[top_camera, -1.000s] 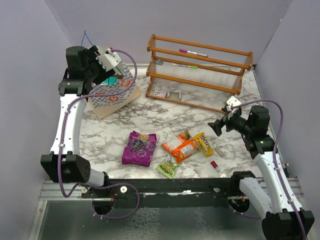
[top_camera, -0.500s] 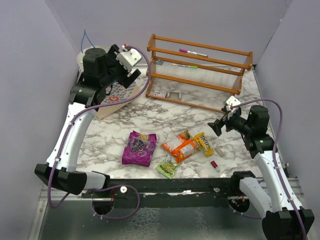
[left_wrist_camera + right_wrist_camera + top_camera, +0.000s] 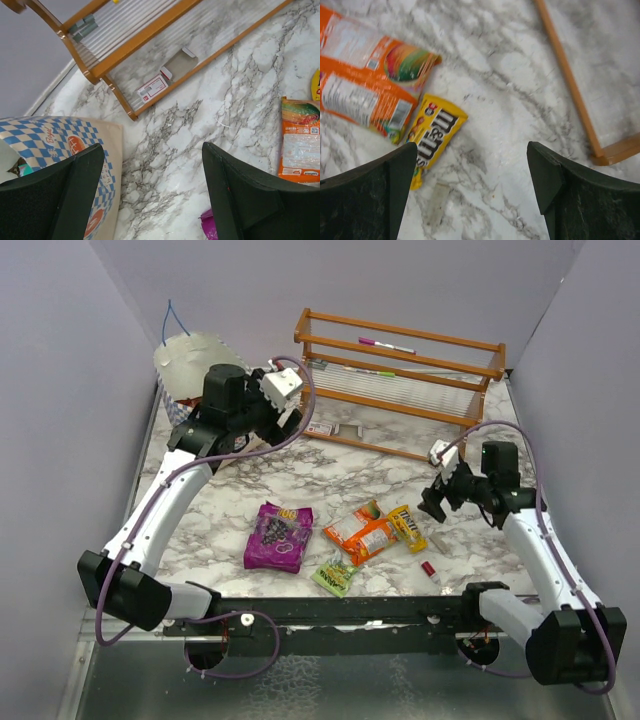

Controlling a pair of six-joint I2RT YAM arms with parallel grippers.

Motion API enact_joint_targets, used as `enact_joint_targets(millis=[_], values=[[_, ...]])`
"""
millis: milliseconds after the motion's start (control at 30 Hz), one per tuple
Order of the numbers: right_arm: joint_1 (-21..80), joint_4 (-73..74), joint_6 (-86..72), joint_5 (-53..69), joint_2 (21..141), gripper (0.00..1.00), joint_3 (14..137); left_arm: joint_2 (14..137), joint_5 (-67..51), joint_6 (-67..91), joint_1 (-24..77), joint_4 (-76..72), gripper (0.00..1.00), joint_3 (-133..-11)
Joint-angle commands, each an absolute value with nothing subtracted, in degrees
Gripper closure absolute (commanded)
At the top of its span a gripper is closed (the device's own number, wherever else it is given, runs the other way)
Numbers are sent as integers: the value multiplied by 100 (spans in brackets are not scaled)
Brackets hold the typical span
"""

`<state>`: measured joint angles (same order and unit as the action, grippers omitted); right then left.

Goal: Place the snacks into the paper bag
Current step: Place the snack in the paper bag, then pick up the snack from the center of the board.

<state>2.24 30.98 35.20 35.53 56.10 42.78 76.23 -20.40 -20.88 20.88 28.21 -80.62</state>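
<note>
A white marble counter (image 3: 330,475) with grey veins fills the scene. At its far side stands a long slatted wooden rack (image 3: 400,380). In the far left corner is the blue-and-white checked paper bag (image 3: 55,145) with orange-red motifs, its cream mouth (image 3: 185,365) open upward.

My left jaws hang just beside that bag, spread wide and holding nothing.

Four flat, crinkly foil snack packets lie loose near the front edge, well apart from the bag. From left to right they are a glossy purple packet (image 3: 278,537), a larger orange packet (image 3: 360,533) and a narrow yellow packet (image 3: 432,135) touching the orange one's right side. A small light-green packet (image 3: 336,574) lies nearest me.

My right jaws hover above the counter just right of the yellow packet, also wide and empty. From the right wrist, that packet sits toward my left finger (image 3: 375,195), its long axis slanting from upper right to lower left. My right arm is clearly the nearer one, so I judge this packet the likeliest next pick.

A tiny red cylinder (image 3: 428,569) lies close by and is not a snack.
</note>
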Motion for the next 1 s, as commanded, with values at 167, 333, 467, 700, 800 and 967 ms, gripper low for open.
enact_joint_targets(millis=[167,333,467,700,800,967], values=[[279,5043,5535,4072,6379,15,4125,7467,-2342,-2048,2343,2335,15,-7359],[361,4909,5675,4250,6850,21,4026,7437,-2321,-2215,2462,2372,15,-7204],[474,4693,5651,4237,7163,25,3957,7382,-2269,-2325,2536,2367,14,-7114],[558,4186,5497,4242,7507,36,3861,7375,-2270,-2385,2690,2227,13,-6990],[577,3983,5432,4190,7577,42,3786,7383,-2199,-2432,2784,2203,13,-6962],[606,3872,5390,4097,7664,57,3778,7415,-2166,-2454,2896,2129,13,-6903]])
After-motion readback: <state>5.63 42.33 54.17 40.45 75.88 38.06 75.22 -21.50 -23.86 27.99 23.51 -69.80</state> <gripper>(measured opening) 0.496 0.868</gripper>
